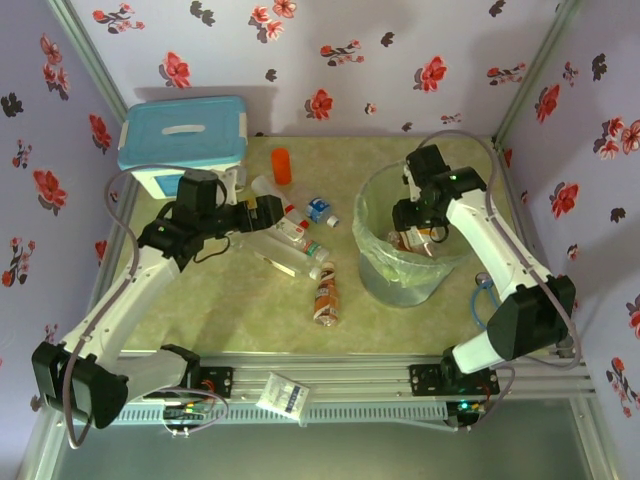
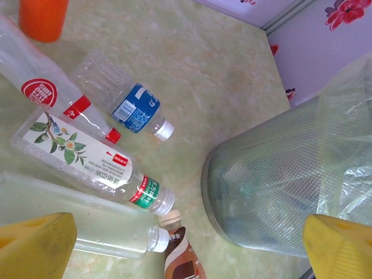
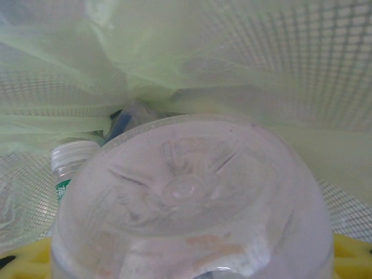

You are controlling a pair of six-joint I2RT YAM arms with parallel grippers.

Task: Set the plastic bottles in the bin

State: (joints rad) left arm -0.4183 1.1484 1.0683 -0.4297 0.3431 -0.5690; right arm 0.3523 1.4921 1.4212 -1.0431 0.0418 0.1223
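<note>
So the right claw point(image 1: 422, 228) is gripping a bottle point(image 3: 186, 215) just inside the bin point(image 1: 372, 272) rim, base toward the wrist, long axis pointing down into the liner point(image 3: 232, 52). The left claw point(image 1: 268, 212) is wide open over the bottles point(image 1: 298, 247) left of the bin.

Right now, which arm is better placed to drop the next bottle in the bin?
Right. The right gripper grips a bottle over the bin; the left gripper is open, empty, above bottles lying on the table.
</note>
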